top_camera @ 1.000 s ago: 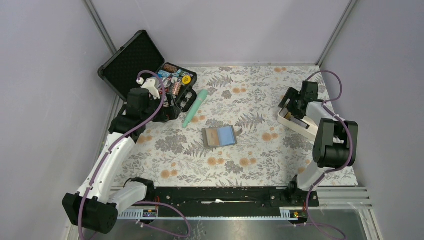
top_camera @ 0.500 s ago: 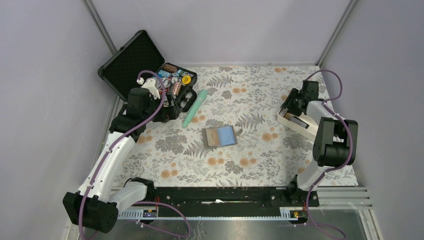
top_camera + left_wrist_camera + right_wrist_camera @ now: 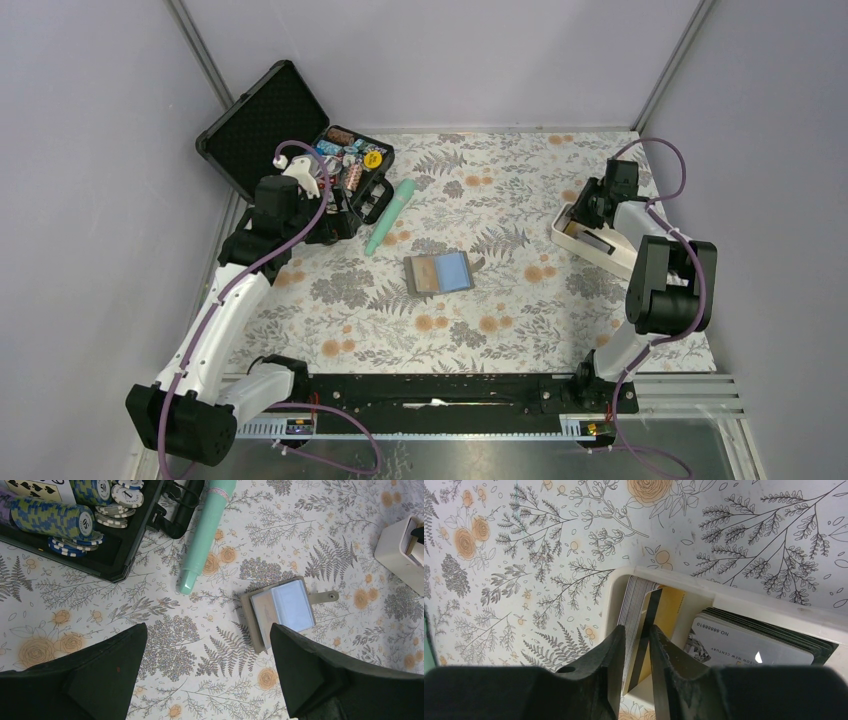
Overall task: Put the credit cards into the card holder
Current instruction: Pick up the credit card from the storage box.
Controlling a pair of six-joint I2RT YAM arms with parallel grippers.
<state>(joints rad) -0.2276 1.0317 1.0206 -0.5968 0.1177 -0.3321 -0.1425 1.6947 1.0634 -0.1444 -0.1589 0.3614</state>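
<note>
The grey-brown card holder (image 3: pixel 440 273) (image 3: pixel 280 611) lies open mid-table with a blue card (image 3: pixel 455 271) (image 3: pixel 292 605) in its pocket. More credit cards stand on edge in a white tray (image 3: pixel 585 245) (image 3: pixel 674 577) at the right: a thin stack (image 3: pixel 636 592) with a dark-striped orange-yellow card (image 3: pixel 671 605). My right gripper (image 3: pixel 583 212) (image 3: pixel 637 627) reaches into the tray, its fingers pinched on a few of the upright cards. My left gripper (image 3: pixel 332 210) (image 3: pixel 207 630) hovers wide open over bare cloth, left of the holder, holding nothing.
A black hard case (image 3: pixel 270 125) (image 3: pixel 120 565) with poker chips stands open at the back left. A mint-green tube (image 3: pixel 390 215) (image 3: pixel 205 535) lies beside it. A second stack of cards (image 3: pixel 749 640) lies flat in the tray's other compartment. Grey walls close in on both sides.
The right gripper's jaws have narrowed from wide open onto the upright cards while the wrist stayed almost in place. The left arm has not moved.
</note>
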